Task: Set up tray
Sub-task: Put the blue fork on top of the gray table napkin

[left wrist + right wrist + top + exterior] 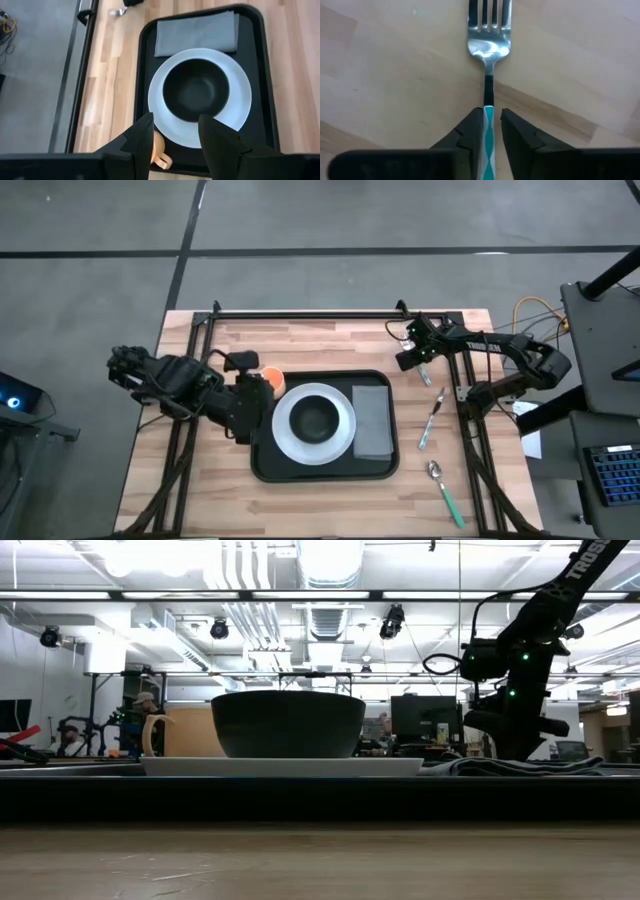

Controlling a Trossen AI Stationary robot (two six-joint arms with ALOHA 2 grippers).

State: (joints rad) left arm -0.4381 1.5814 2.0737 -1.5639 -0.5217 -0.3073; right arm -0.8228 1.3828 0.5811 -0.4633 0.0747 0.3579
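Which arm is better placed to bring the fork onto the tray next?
Right. The right gripper already straddles the fork handle, beside the tray; the left gripper hangs open over the orange mug.

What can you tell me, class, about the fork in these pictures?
The fork has a shiny metal head with tines and a slim neck running into a teal and white patterned handle. It lies flat on the wooden table, right of the tray, above the spoon. The right gripper straddles its handle, jaws narrowly apart on either side; contact is unclear.
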